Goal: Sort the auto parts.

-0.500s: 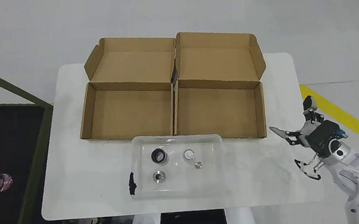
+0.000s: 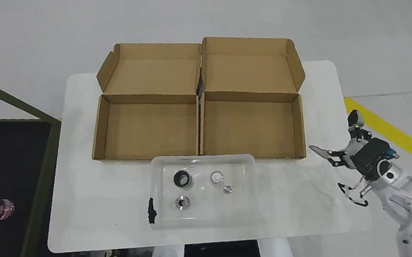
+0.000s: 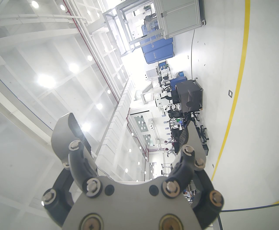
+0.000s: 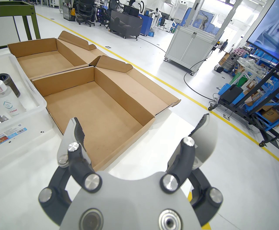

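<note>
A clear plastic bin [image 2: 160, 177] at the table's front middle holds three parts: a black ring-shaped part [image 2: 183, 178], a white-capped part [image 2: 216, 177] and a small metal part [image 2: 181, 202], plus a tiny silver piece [image 2: 227, 189]. Behind it stand two open cardboard boxes, the left box [image 2: 148, 129] and the right box [image 2: 250, 129]. My right gripper [image 2: 338, 173] hangs open over the table's right edge, beside the right box [image 4: 102, 113], with nothing between its fingers. My left gripper [image 3: 130, 128] is open and points up into the hall.
A small black object [image 2: 151, 210] lies by the bin's left front corner. A green metal frame [image 2: 6, 180] stands left of the table. Bare white tabletop [image 2: 306, 193] lies between the bin and the right gripper.
</note>
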Controlling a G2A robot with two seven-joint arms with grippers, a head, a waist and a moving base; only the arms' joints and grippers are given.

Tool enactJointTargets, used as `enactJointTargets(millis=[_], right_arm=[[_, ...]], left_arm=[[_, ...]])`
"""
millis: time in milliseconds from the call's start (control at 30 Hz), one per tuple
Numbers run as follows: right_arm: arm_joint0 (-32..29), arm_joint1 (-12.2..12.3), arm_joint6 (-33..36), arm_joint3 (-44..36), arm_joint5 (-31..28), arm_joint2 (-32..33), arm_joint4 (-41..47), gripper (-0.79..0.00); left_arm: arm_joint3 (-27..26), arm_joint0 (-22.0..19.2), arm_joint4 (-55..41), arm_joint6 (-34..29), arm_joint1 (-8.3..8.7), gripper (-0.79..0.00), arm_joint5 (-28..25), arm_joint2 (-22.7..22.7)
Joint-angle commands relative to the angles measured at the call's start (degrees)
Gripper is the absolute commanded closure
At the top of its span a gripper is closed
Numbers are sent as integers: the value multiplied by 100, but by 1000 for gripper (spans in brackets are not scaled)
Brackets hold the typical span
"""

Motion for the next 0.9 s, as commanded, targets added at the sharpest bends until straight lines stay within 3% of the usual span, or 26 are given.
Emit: enactJointTargets(millis=[0, 233, 600, 867], right_arm=[[0, 0, 0, 0, 0, 0, 0, -784], [4, -1, 109, -15, -22, -111, 148, -785], [759, 113, 554, 108, -1367, -827, 478, -785], [1216, 203, 1363, 74, -1378, -1753, 946, -785]], left_arm=[[0, 0, 0, 0, 0, -784, 0, 0], [0, 0, 0, 0, 0, -785, 0, 0], [0, 0, 0, 0, 0, -785, 0, 0], [0, 0, 0, 0, 0, -785, 0, 0]])
